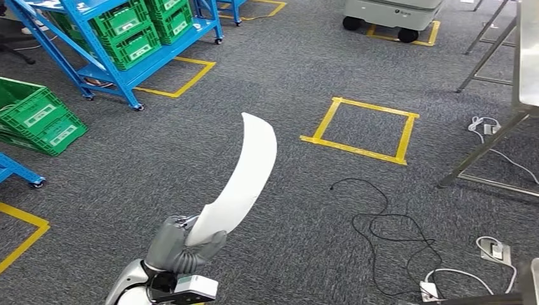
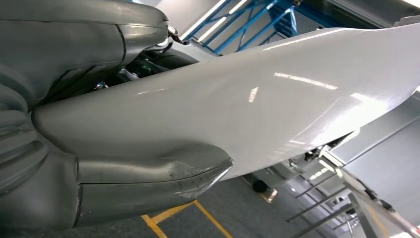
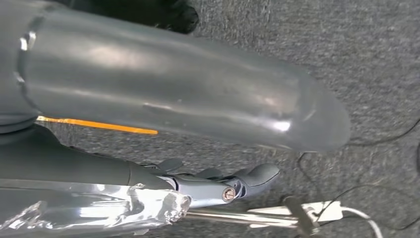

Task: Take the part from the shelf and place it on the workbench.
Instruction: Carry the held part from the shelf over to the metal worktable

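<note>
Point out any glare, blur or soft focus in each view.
Head view: evenly lit and sharp, the curved white panel part held by the left hand casts no strong shadow. Left wrist view: bright streaks of glare on the part. Right wrist view: right hand close and soft, with a glare spot.
</note>
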### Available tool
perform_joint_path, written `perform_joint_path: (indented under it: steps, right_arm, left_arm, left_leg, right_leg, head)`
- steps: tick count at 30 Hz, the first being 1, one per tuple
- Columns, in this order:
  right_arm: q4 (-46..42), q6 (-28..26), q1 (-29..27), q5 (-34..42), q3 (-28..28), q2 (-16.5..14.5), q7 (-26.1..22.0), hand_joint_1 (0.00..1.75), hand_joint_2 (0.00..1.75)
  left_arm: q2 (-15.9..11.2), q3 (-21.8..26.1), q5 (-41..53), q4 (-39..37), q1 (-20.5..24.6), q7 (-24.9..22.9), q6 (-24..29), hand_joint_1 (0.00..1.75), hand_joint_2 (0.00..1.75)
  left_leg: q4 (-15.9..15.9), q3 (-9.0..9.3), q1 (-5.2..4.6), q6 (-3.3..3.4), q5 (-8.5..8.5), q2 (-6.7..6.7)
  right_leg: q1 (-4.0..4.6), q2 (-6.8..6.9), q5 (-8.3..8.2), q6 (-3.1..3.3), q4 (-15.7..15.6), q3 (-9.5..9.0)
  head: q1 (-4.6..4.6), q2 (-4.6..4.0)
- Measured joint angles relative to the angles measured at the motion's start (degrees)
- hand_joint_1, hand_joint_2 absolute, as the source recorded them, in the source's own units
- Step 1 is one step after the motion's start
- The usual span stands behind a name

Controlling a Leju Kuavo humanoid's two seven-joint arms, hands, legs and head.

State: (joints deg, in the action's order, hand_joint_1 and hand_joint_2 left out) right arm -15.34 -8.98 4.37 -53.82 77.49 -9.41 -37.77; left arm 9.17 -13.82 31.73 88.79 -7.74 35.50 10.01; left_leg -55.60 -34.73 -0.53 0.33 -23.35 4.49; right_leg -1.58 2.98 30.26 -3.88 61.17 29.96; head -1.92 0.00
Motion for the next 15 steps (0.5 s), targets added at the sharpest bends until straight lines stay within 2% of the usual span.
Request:
perform_joint_path:
  steps: [1,2,3,4,5,6,8,9,10,11,12,13,15]
  right_arm:
    - [0.0,0.0,0.1,-0.1,0.0,0.0,0.0,0.00,0.00]
    - [0.0,0.1,0.2,-0.1,0.0,0.0,0.0,0.00,0.00]
    - [0.0,0.1,0.1,-0.1,0.0,0.0,0.0,0.00,0.00]
    - [0.0,0.1,0.0,-0.1,0.0,0.0,0.0,0.00,0.00]
    - [0.0,0.1,-0.1,-0.2,0.0,0.0,0.1,0.00,0.00]
    - [0.0,0.1,-0.1,-0.2,0.0,0.0,0.1,0.00,0.00]
    - [0.0,0.1,-0.1,-0.3,0.0,0.0,0.2,0.00,0.00]
    - [0.0,0.1,0.0,-0.3,0.0,0.0,0.3,0.00,0.00]
    - [0.0,0.1,-0.1,-0.4,0.0,0.0,0.3,0.00,0.00]
    - [0.0,0.1,-0.2,-0.4,0.0,0.0,0.3,0.00,0.00]
    - [0.0,0.1,-0.3,-0.5,0.0,0.0,0.4,0.00,0.00]
    - [0.0,0.1,-0.4,-0.5,0.0,0.0,0.4,0.00,0.00]
    - [0.0,0.1,-0.3,-0.7,0.0,-0.1,0.5,0.00,0.00]
  left_arm:
    - [0.0,0.1,0.0,0.0,0.0,0.0,0.0,1.75,1.75]
    - [0.0,0.1,0.1,0.0,0.0,0.1,0.0,1.75,1.75]
    - [0.0,0.1,0.1,0.0,0.0,0.1,0.1,1.75,1.75]
    - [0.0,0.2,0.1,0.0,0.0,0.2,0.1,1.75,1.75]
    - [0.0,0.2,0.1,0.0,-0.1,0.3,0.1,1.75,1.75]
    - [0.0,0.2,0.1,0.0,-0.2,0.4,0.2,1.75,1.75]
    - [-0.1,0.2,0.1,0.0,-0.5,0.4,0.3,1.75,1.75]
    - [-0.1,0.3,0.1,0.0,-0.6,0.4,0.3,1.75,1.75]
    - [-0.2,0.3,0.1,0.0,-0.8,0.4,0.3,1.75,1.75]
    - [-0.2,0.3,0.1,0.0,-0.9,0.4,0.3,1.75,1.75]
    - [-0.2,0.3,0.0,0.0,-0.9,0.4,0.3,1.75,1.75]
    - [-0.2,0.3,0.0,0.0,-0.9,0.4,0.3,1.75,1.75]
    - [-0.2,0.4,-0.1,0.0,-0.9,0.4,0.3,1.75,1.75]
  left_leg:
    - [-0.4,-0.23,-0.07,-0.32,0.08,0.47]
    - [-0.8,-0.27,-0.09,-0.59,0.15,0.96]
    - [-1.0,-0.16,0.01,-0.84,0.26,1.48]
    - [-1.1,-0.10,0.20,-1.17,0.22,1.60]
    - [-1.8,-0.30,0.42,-1.51,-0.53,0.98]
    - [-3.4,-0.86,0.59,-1.83,-2.05,-0.14]
    - [-9.9,-3.17,0.74,-2.10,-6.82,-2.82]
    - [-13.7,-4.52,0.72,-1.97,-8.85,-3.48]
    - [-16.6,-5.39,0.63,-1.68,-9.88,-3.84]
    - [-17.6,-5.44,0.46,-1.23,-9.72,-4.07]
    - [-16.5,-4.49,0.17,-0.67,-8.44,-4.34]
    - [-13.5,-2.71,-0.24,-0.03,-6.44,-4.86]
    - [-6.2,1.21,-0.99,1.42,-3.21,-7.25]
  right_leg:
    - [0.10,0.75,0.65,0.38,-2.7,-1.80]
    - [0.31,0.90,1.36,1.02,-4.0,-2.45]
    - [0.46,0.41,1.37,1.96,-4.2,-2.09]
    - [0.52,-0.02,1.27,2.63,-4.2,-1.78]
    - [0.59,-0.49,0.98,3.26,-4.1,-1.56]
    - [0.63,-0.96,0.62,3.79,-4.1,-1.40]
    - [0.85,-2.07,-0.17,4.48,-4.1,-0.93]
    - [1.07,-2.71,-0.53,4.67,-4.1,-0.67]
    - [1.35,-3.40,-0.83,4.82,-4.0,-0.35]
    - [1.62,-4.11,-1.05,4.95,-4.0,-0.10]
    - [1.84,-4.81,-1.18,5.04,-4.0,0.01]
    - [1.99,-5.51,-1.26,5.11,-4.0,0.01]
    - [1.98,-6.81,-1.40,5.06,-4.0,0.12]
  head:
    - [0.06,0.00]
    - [0.14,0.01]
    - [0.24,0.01]
    - [0.28,0.01]
    - [0.29,0.01]
    - [0.32,0.00]
    - [0.52,0.00]
    - [0.60,0.00]
    - [0.65,0.00]
    - [0.66,0.00]
    - [0.63,0.00]
    - [0.61,0.00]
    - [0.57,0.00]
